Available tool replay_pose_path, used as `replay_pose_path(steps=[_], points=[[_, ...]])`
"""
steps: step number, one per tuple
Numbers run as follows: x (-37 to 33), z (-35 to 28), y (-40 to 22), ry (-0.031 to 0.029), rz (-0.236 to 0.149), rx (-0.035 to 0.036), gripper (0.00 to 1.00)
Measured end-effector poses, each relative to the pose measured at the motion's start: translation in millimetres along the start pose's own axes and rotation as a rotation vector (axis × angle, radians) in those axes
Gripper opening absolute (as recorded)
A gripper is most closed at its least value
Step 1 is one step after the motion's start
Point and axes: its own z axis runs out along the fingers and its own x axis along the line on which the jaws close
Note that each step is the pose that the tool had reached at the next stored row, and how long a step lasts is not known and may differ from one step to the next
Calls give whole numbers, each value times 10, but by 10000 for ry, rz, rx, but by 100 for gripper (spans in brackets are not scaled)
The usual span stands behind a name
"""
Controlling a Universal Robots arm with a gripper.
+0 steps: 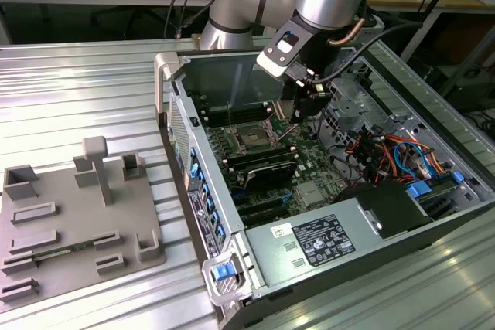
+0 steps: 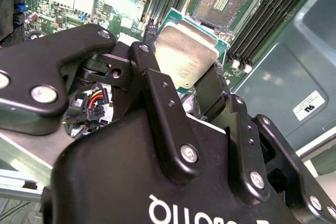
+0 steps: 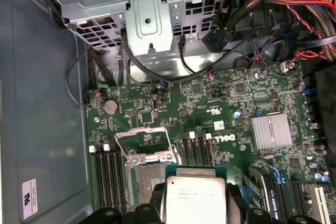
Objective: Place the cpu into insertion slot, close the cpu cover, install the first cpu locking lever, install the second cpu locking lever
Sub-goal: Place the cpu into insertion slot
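Observation:
The cpu [image 2: 185, 55] is a flat square chip with a silvery-tan face, and my gripper [image 2: 184, 65] is shut on two of its edges. It hangs above the motherboard, a short way off the insertion slot [image 2: 223, 1], whose dark pin field lies bare. In the first wrist view the cpu [image 3: 195, 195] covers part of the insertion slot [image 3: 143, 178], and the cpu cover [image 3: 143, 141] stands swung open beside it. In the exterior view my gripper [image 1: 308, 104] is inside the open computer case, just to the right of the insertion slot [image 1: 254, 138].
Long black memory slots [image 3: 107, 174] flank the socket. A finned heat sink [image 3: 271, 131], bundled cables [image 3: 273, 3] and a metal drive cage [image 3: 149, 22] crowd the case. A grey fixture plate [image 1: 77, 222] lies on the ribbed table at the exterior view's left.

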Motion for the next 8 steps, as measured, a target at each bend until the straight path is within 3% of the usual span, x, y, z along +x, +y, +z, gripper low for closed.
replay_pose_path(steps=[8], points=[[0,0,0,72,7,10,55]])
